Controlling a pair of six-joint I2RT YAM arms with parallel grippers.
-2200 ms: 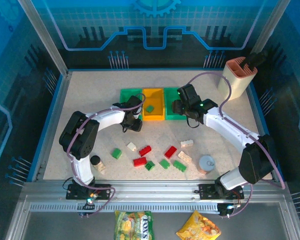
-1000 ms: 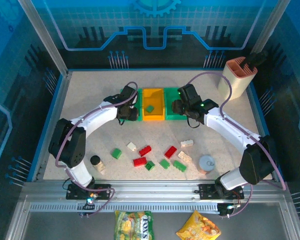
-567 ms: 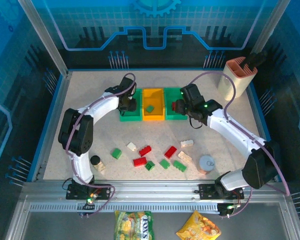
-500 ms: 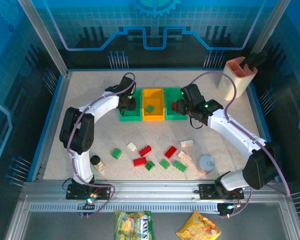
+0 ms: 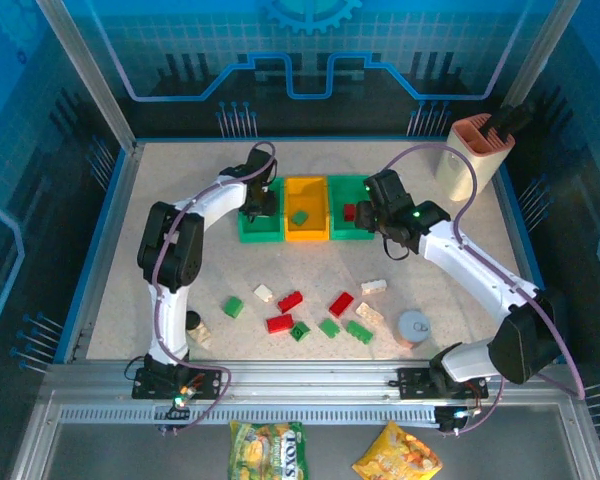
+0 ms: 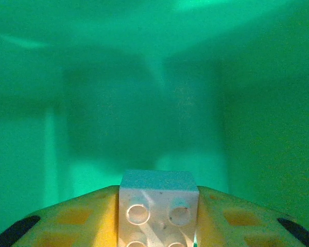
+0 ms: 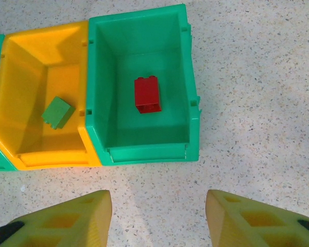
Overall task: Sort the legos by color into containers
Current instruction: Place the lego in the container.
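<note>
My left gripper (image 5: 258, 207) reaches down into the left green container (image 5: 246, 234). In the left wrist view it (image 6: 158, 216) is shut on a cream-white lego (image 6: 158, 203), with green bin wall (image 6: 144, 77) all around. My right gripper (image 7: 158, 206) hangs open and empty over the right edge of the right green container (image 7: 193, 77), which holds a red lego (image 7: 147, 94). A green lego (image 7: 57, 112) lies in the orange-yellow container (image 7: 20, 77). Several red, green and cream legos lie loose near the front, among them a red one (image 5: 290, 300) and a green one (image 5: 233, 307).
A black-lidded jar (image 5: 191, 321) stands at the front left and a round tin can (image 5: 414, 327) at the front right. A beige-and-pink holder (image 5: 475, 150) sits in the back right corner. Blue walls ring the table.
My left gripper has moved from in front of the left green container to over it, and holds the cream lego. My right gripper has drawn back slightly, baring the red lego in its container.
</note>
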